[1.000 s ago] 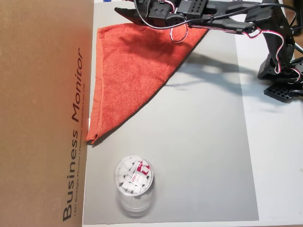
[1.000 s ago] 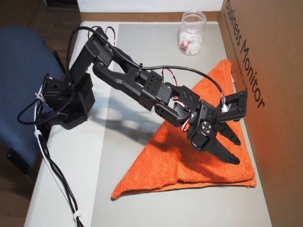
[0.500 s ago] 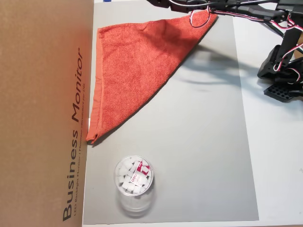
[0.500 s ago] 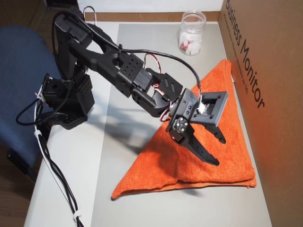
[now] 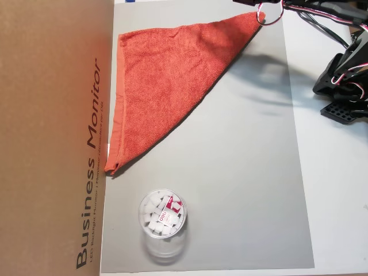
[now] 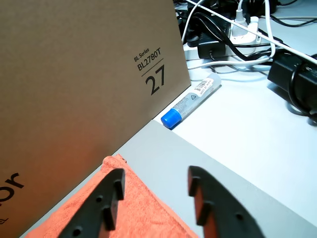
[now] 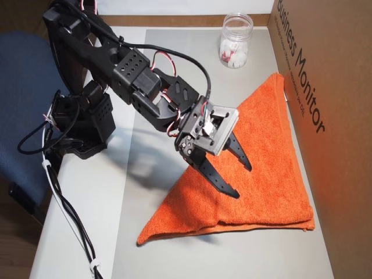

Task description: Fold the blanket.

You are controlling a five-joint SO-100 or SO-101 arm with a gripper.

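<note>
The blanket (image 5: 167, 80) is an orange-red towel lying folded into a triangle on the grey mat (image 5: 241, 172), with a short side against the cardboard box. In the other overhead view my gripper (image 7: 241, 181) hangs open above the blanket (image 7: 267, 145), its black fingers pointing almost level and holding nothing. In the wrist view the gripper (image 6: 156, 176) is open over one corner of the blanket (image 6: 141, 213), with nothing between the two fingers. Only the arm's links and wires (image 5: 322, 8) show at the top right edge of the first overhead view.
A large cardboard box (image 5: 54, 138) walls off one side of the mat. A clear jar (image 5: 163, 221) of white pieces stands on the mat beyond the blanket's tip. The arm's base (image 7: 81, 128) sits at the table edge. A blue-capped tube (image 6: 190, 101) and cables lie behind the box.
The arm has pulled back toward its base and risen off the blanket, uncovering the blanket's top edge. The gripper has stayed open. The blanket has not moved.
</note>
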